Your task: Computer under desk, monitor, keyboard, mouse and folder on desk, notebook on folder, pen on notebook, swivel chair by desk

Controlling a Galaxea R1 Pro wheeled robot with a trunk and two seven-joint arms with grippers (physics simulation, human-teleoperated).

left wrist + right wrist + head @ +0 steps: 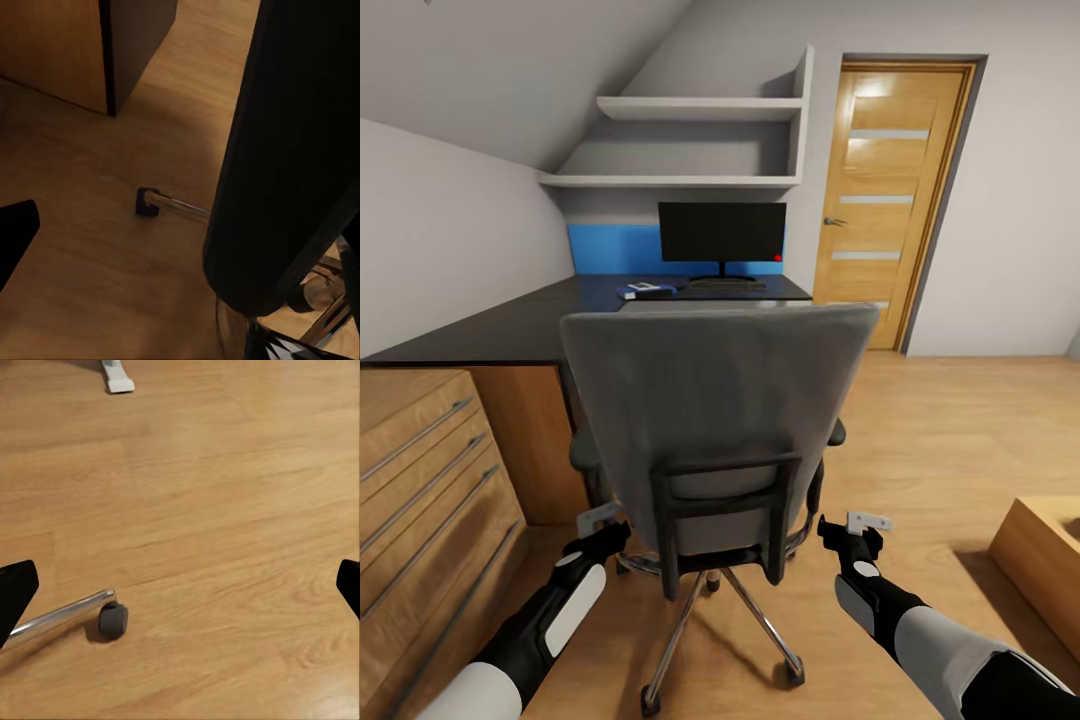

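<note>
Your left gripper (603,527) and right gripper (857,530), both spread and empty, flank the swivel chair (720,400) low over the wood floor (950,440), facing the desk (550,320).

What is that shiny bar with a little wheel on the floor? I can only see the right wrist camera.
Observer: It's a leg of the swivel chair. In the head view the chair's grey back faces the robot, between both arms.
Operator: Is anything on the desk?
Observer: Yes. The monitor stands on the black desk beyond the chair, and the blue folder lies on the desk just to its left.
Operator: Where's my other hand?
Observer: The left gripper is low by the chair's left side, close to the wooden drawer cabinet.
</note>
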